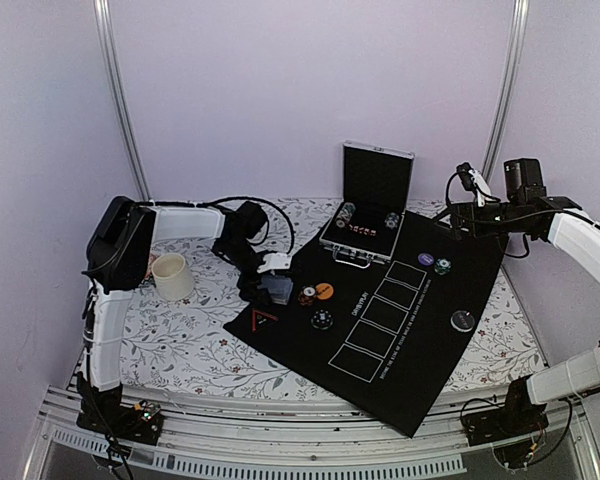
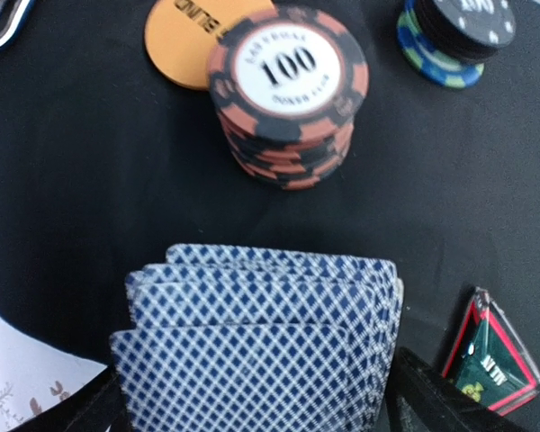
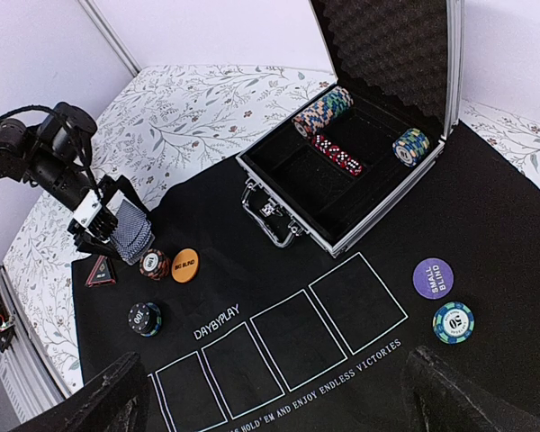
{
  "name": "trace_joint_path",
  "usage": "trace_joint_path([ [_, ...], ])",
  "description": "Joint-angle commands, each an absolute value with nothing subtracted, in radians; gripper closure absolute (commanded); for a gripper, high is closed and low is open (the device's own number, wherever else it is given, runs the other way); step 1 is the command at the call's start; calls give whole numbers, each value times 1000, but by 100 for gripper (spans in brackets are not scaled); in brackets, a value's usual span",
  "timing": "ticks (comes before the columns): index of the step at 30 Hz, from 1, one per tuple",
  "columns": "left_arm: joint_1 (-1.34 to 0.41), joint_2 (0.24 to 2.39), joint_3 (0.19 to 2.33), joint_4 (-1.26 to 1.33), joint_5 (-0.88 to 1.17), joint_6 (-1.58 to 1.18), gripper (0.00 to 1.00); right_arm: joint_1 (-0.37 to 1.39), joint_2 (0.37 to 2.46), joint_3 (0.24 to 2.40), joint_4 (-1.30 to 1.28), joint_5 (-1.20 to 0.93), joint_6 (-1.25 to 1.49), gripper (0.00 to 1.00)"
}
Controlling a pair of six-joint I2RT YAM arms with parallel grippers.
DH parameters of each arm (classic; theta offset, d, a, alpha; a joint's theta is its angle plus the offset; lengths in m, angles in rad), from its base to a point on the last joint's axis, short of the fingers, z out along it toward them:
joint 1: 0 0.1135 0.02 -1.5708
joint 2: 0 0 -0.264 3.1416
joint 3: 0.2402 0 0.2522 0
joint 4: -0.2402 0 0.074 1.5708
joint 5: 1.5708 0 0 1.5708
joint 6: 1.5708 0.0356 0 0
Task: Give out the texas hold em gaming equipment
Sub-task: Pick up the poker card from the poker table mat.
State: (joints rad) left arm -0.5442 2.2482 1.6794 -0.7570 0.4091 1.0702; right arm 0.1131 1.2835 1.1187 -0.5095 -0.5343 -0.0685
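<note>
From the overhead camera you see the desk (image 1: 180, 340) under its floral cloth, with a black felt poker mat (image 1: 430, 360) printed with white card boxes laid askew across it. Your left end effector (image 1: 268, 286) sits at the mat's left corner, at the deck of blue-backed playing cards (image 1: 279, 292), and a cream cup (image 1: 173, 276) stands well apart to its left on the cloth. An open aluminium chip case (image 1: 377, 180) rests at the mat's far edge, and a flat black button disc (image 1: 463, 320) lies alone near the right edge. The left wrist camera shows you the cards slightly fanned, filling the gap between the two dark fingers (image 2: 94, 409). The fingers flank the deck, but you cannot tell whether they clamp it. Beyond the cards stands a stack of orange-and-black striped chips (image 2: 288, 90) marked 100, with a flat orange button disc (image 2: 184, 40) just behind it. A black chip on blue-and-green ones (image 2: 454, 36) stands to the right, and a red-edged triangular packet (image 2: 490, 355) lies just beside the right finger. The right wrist camera looks down from high above the mat: your right end effector (image 3: 283, 405) hangs open, its fingers wide apart with nothing between them. Below it a round purple button disc (image 3: 433, 277) reading SMALL BLIND lies near a blue-green chip (image 3: 454, 322), both on the mat in front of the case, which holds rows of chips (image 3: 324, 110) and red dice (image 3: 337, 155).
</note>
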Motion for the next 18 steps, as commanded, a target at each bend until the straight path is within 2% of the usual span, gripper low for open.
trace_joint_path([
  [1,-552,2256,1652,-753,355,1091,14,119,1292,1116,-515,-549,-75,1],
  [6,-551,2264,1661,-760,355,1092,33,117,1292,1116,-515,-554,-74,1],
  [9,-553,2266,1662,-763,363,1088,40,118,1289,1116,-515,-556,-70,1],
  [18,-567,2205,1663,-765,300,1065,47,117,1287,1114,-493,-589,-17,1],
])
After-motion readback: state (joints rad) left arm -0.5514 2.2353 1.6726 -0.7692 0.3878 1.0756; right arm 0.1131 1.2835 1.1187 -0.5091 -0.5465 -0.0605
